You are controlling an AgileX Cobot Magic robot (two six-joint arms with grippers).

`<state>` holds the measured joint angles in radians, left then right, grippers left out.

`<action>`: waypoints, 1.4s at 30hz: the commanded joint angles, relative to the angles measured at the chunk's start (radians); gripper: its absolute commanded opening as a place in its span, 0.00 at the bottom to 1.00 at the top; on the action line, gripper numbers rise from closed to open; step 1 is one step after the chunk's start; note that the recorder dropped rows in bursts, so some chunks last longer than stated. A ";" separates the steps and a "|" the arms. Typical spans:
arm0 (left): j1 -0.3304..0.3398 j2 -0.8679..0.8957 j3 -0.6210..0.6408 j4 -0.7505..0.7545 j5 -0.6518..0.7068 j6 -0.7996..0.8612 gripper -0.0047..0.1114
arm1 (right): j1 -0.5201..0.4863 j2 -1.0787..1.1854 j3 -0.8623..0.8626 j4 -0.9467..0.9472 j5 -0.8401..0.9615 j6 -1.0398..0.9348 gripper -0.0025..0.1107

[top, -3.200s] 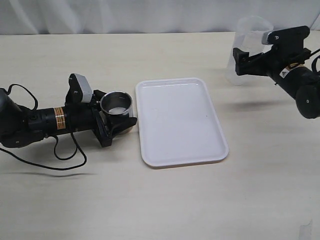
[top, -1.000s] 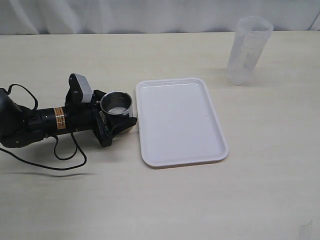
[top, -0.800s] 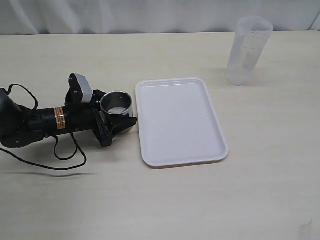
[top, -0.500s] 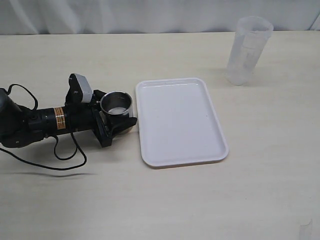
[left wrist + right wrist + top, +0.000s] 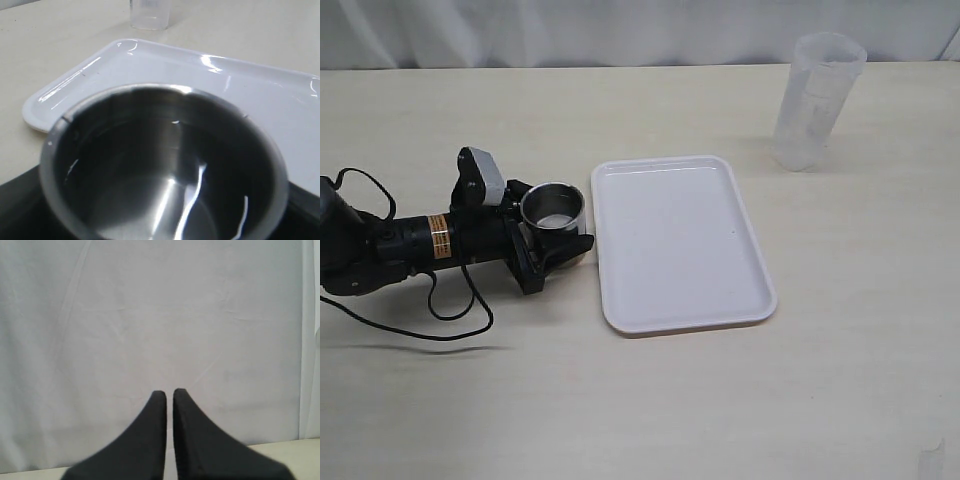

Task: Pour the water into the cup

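The steel cup stands on the table just left of the white tray, held between the jaws of my left gripper, which is shut on it. In the left wrist view the cup fills the frame; clear water lies in its dark shiny bottom. The tall translucent tumbler stands alone at the far right of the table. My right gripper is out of the exterior view; its wrist view shows the two black fingers nearly touching, empty, against a white backdrop.
The tray lies in the middle of the table, its near corner close beside the cup. The tumbler's base shows beyond the tray. A black cable loops on the table beside the left arm.
About three seconds ago the right gripper was at the tumbler; it has left the exterior view and the tumbler stands alone. Over the last second the right gripper has closed; nothing has moved in the exterior view.
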<state>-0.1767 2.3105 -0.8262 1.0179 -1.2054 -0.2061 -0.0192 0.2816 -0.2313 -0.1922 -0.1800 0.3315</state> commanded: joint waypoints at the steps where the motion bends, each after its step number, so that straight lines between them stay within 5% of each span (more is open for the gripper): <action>1: -0.003 -0.006 -0.005 -0.009 -0.016 0.002 0.04 | -0.001 -0.005 0.005 0.001 -0.004 0.005 0.06; 31: -0.003 -0.006 -0.005 -0.007 -0.016 0.002 0.04 | -0.001 -0.005 0.007 0.001 -0.004 0.006 0.06; 42: -0.003 -0.006 -0.005 -0.007 -0.016 0.002 0.04 | -0.001 -0.111 0.231 0.001 -0.017 -0.014 0.06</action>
<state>-0.1767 2.3105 -0.8262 1.0179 -1.2054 -0.2061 -0.0192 0.2164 -0.0710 -0.1922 -0.1908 0.3297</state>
